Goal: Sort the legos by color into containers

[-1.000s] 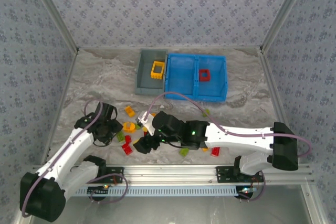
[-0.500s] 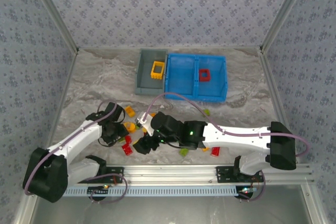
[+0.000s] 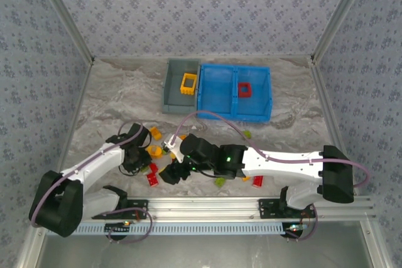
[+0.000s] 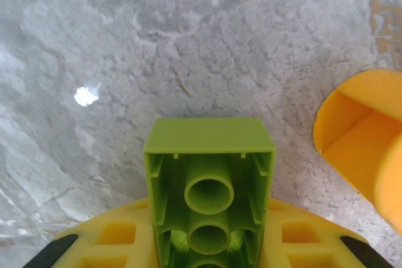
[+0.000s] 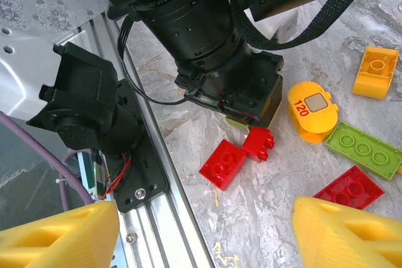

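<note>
Near-left of the desk: the left end effector [image 3: 134, 158] sits low among the loose bricks, just left of the right end effector [image 3: 171, 173].
Left grip: its yellow fingers [image 4: 110, 243] are closed on either side of a green brick [image 4: 209, 174]. The brick's hollow underside and round tubes face the wrist camera.
Green brick height: whether it touches the desk [image 4: 188, 42] cannot be told.
Beside the green brick: an orange hollow brick [image 4: 361, 149] lies just to its right in the left wrist view, open side toward the camera.
Right grip: open, with the two yellow fingers [image 5: 56, 236] spread wide and marbled desk showing between them.
Below the right wrist camera: two red bricks [image 5: 223, 164] lie just beside each other. Past them are a yellow rounded piece marked 120 [image 5: 312, 111], a flat green brick [image 5: 363, 150], a flat red brick [image 5: 348, 187] and an orange brick [image 5: 375, 72].
Far side of the desk: the grey bin [image 3: 171, 95] and the blue bin [image 3: 220, 112] stand side by side, touching.
Grey bin contents: the yellow frame [image 3: 188, 83].
Blue bin contents: the red frame [image 3: 244, 90], in the right compartment.
</note>
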{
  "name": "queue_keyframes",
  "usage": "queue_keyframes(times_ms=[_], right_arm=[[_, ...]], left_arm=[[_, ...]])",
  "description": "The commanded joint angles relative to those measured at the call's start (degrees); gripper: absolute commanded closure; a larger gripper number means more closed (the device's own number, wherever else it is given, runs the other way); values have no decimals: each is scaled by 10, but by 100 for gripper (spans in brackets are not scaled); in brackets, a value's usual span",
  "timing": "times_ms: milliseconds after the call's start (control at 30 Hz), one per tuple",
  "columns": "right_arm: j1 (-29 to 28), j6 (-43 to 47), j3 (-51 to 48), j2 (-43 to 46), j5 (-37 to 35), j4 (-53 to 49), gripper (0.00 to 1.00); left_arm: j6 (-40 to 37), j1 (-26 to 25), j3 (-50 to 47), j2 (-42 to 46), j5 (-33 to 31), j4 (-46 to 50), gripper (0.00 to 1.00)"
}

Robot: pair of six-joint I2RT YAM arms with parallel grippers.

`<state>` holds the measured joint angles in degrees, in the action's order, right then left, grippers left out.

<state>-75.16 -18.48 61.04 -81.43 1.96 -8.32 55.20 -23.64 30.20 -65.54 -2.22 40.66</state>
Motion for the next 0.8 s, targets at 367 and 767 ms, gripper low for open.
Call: queue_keyframes(times_ms=[367,767], right_arm=[[30,-16,-35,185,-356,-63,24],[83,-109,-75,341,-503,-221,24]], left_arm=[[-118,-185,347,-72,-54,26,77],[-218,-254,713,-451,-76,9,76]])
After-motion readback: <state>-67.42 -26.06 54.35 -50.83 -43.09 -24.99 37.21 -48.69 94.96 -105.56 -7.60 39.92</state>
